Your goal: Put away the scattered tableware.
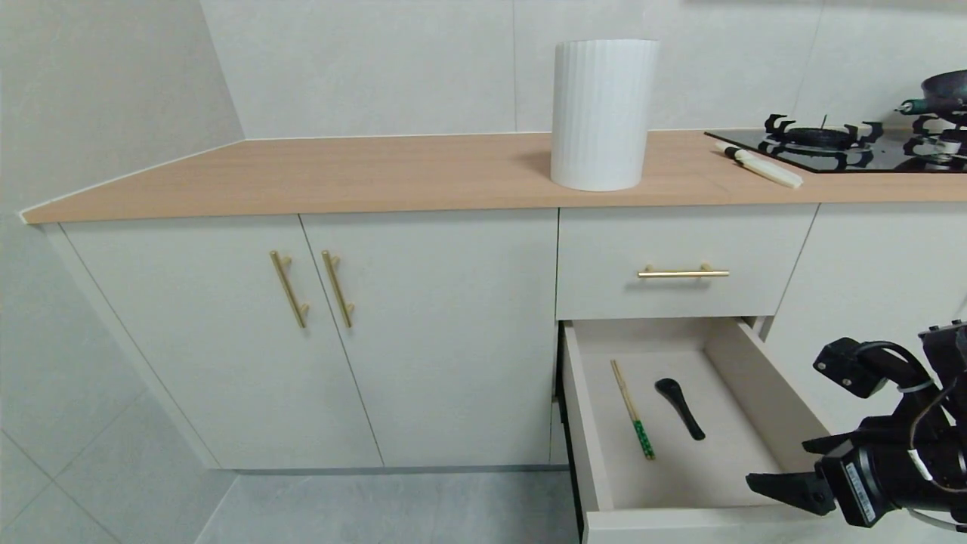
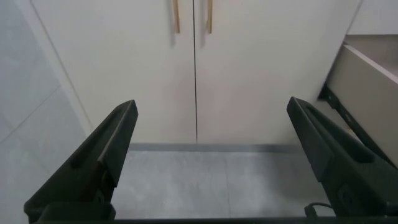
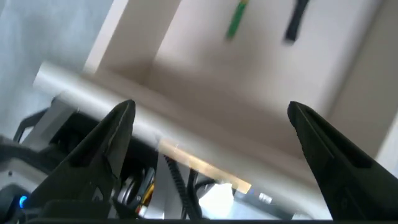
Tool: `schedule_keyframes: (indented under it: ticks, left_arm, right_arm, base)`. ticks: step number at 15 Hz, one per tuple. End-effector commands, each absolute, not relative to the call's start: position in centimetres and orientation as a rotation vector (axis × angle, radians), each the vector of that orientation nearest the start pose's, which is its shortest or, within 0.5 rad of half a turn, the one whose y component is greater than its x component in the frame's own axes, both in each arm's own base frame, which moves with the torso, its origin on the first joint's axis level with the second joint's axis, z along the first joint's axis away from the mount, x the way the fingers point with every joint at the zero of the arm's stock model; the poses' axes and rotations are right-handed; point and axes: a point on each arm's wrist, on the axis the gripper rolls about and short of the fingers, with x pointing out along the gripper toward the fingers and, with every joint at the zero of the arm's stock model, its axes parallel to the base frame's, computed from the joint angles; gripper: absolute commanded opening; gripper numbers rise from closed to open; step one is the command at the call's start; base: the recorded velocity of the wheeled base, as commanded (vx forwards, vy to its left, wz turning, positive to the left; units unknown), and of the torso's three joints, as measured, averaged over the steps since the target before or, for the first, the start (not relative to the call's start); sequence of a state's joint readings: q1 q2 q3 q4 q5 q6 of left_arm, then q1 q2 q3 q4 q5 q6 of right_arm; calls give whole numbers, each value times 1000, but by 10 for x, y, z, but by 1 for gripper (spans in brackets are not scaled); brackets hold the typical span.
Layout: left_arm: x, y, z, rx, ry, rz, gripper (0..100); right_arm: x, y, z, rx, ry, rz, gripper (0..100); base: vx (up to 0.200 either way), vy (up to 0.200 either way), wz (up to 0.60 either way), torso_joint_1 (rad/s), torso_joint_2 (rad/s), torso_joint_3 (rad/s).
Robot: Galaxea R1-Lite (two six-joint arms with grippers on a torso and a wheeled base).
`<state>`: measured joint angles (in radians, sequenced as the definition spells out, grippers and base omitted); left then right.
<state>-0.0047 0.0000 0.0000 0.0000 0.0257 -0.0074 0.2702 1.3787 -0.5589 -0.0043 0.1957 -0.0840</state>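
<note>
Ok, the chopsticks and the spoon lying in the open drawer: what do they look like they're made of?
Chopsticks: probably bamboo or wood. The shafts are pale tan and matt, with a green patterned coating on the ends nearer the front of the drawer.
Spoon: black and smooth with a faint sheen. It could be plastic or glazed ceramic; the look doesn't settle which.

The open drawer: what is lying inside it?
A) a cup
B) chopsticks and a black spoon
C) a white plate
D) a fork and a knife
B: a pair of chopsticks with green ends and a black spoon lie side by side on the floor of the pulled-out drawer.
</note>
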Motion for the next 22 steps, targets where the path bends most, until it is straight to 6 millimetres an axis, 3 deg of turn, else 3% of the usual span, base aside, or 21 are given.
schedule_keyframes:
  ticks: [1,6,10,14,19,22]
  left_arm:
    - [-23,1,75,-8,0,21,100]
    - [-23,1,75,-8,0,21,100]
    - [-23,1,75,-8,0,23,100]
    - [-23,1,75,-8,0,21,100]
    - [-23,1,75,-8,0,23,100]
    - [-23,1,75,-8,0,23,100]
  right_arm:
    - [177,59,139,-123,826,502,100]
    - [165,68,124,-220,990,591,100]
    - [173,75,109,-250,1110,593,100]
    - [192,81,92,-281,1195,448,100]
    - [220,100,85,-161,1210,169,100]
    - [231,105,80,-126,1208,125,100]
  base:
    - [-200,0,0,7,2,7]
    - [0,0,0,0,0,0]
    - [0,0,0,0,0,0]
    - [0,0,0,0,0,0]
    - [0,0,0,0,0,0]
    - [0,0,0,0,0,0]
